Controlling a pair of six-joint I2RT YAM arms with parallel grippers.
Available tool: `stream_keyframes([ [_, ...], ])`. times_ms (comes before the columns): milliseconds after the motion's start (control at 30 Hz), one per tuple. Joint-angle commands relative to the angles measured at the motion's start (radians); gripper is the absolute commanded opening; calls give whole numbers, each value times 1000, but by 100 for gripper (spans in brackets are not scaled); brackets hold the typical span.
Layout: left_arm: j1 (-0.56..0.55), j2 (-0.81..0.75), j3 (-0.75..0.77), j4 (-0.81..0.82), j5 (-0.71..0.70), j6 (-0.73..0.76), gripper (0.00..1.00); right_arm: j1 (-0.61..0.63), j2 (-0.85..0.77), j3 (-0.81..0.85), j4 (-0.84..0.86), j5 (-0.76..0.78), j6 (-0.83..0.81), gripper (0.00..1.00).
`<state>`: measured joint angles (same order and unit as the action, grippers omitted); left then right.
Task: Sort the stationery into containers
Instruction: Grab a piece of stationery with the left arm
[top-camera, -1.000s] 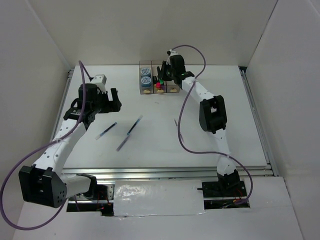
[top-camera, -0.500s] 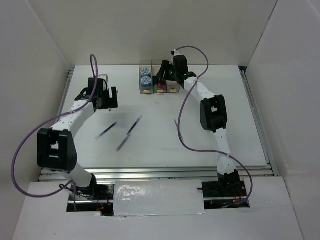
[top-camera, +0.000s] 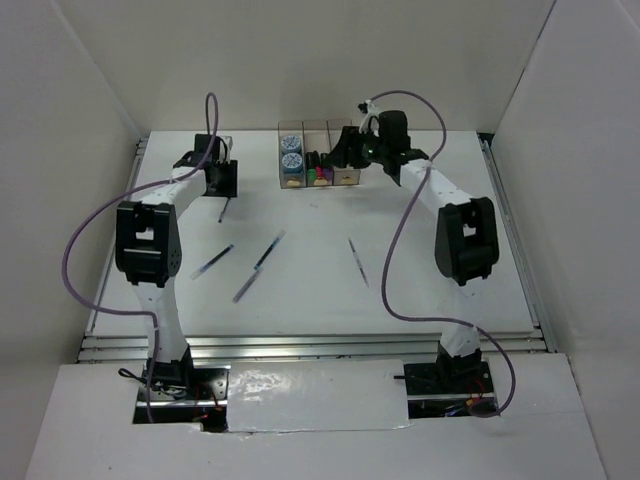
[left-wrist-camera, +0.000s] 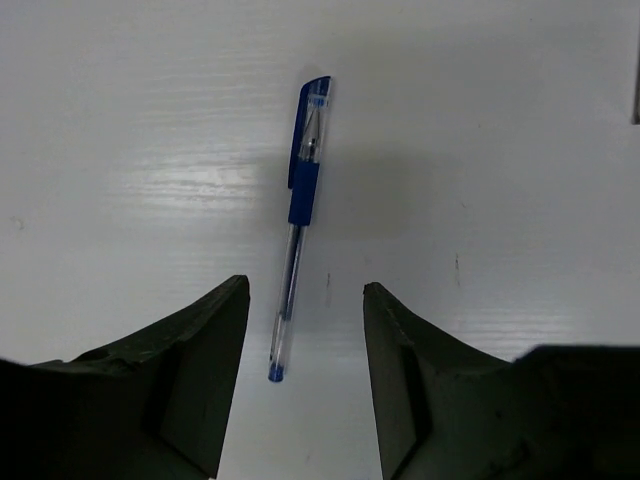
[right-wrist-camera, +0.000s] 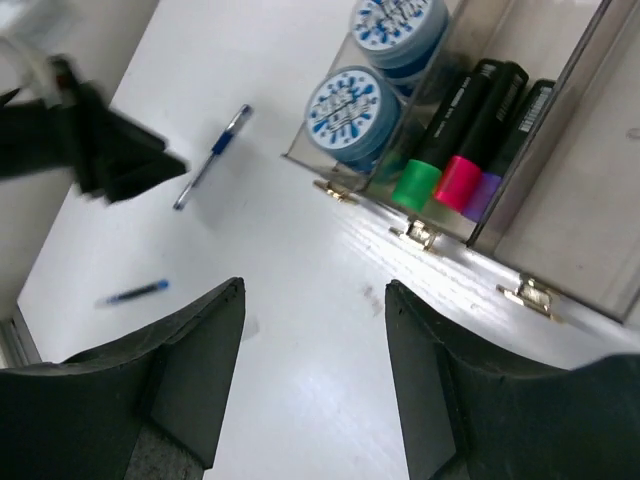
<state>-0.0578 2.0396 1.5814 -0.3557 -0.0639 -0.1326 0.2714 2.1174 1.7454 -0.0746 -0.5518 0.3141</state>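
The containers (top-camera: 345, 178) stand in a row at the back of the table. Two tape rolls (right-wrist-camera: 352, 105) fill the left box. Highlighters with green (right-wrist-camera: 416, 183), pink (right-wrist-camera: 459, 180) and purple (right-wrist-camera: 483, 195) caps lie in the middle box (top-camera: 318, 172). My right gripper (right-wrist-camera: 315, 290) hangs open and empty above the boxes (right-wrist-camera: 470, 255). My left gripper (left-wrist-camera: 305, 300) is open above a blue pen (left-wrist-camera: 300, 210), whose lower end lies between the fingertips without touching them. From above, that pen (top-camera: 222, 211) pokes out below the left gripper (top-camera: 222, 188).
More pens lie on the table in the top view: one at left (top-camera: 213, 261), two near the middle (top-camera: 268, 250) (top-camera: 245, 286), one at right (top-camera: 357, 260). White walls close in the back and both sides. The table's metal rail (top-camera: 300, 345) runs along the front.
My left arm swung to the back left and came over a pen, its jaws narrowing. My right gripper opened and drew back to the right from the middle box.
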Motion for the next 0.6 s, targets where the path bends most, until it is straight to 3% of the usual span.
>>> stream_keyframes([
  [0, 12, 83, 87, -61, 35, 22, 60, -6, -215, -119, 84, -88, -134, 65],
  [167, 13, 142, 100, -57, 16, 21, 56, -3, -382, -295, 12, -88, -294, 65],
  [233, 16, 160, 110, -78, 19, 18, 49, -3, -457, -332, -4, -86, -368, 65],
  [433, 19, 200, 105, -183, 56, 37, 16, 43, -669, -472, -56, -47, -622, 64],
  [467, 24, 180, 92, -189, 77, 42, 5, 52, -694, -509, -68, -42, -660, 63],
  [567, 39, 62, 14, -171, 171, 44, 0, 95, -787, -558, -129, -23, -838, 64],
])
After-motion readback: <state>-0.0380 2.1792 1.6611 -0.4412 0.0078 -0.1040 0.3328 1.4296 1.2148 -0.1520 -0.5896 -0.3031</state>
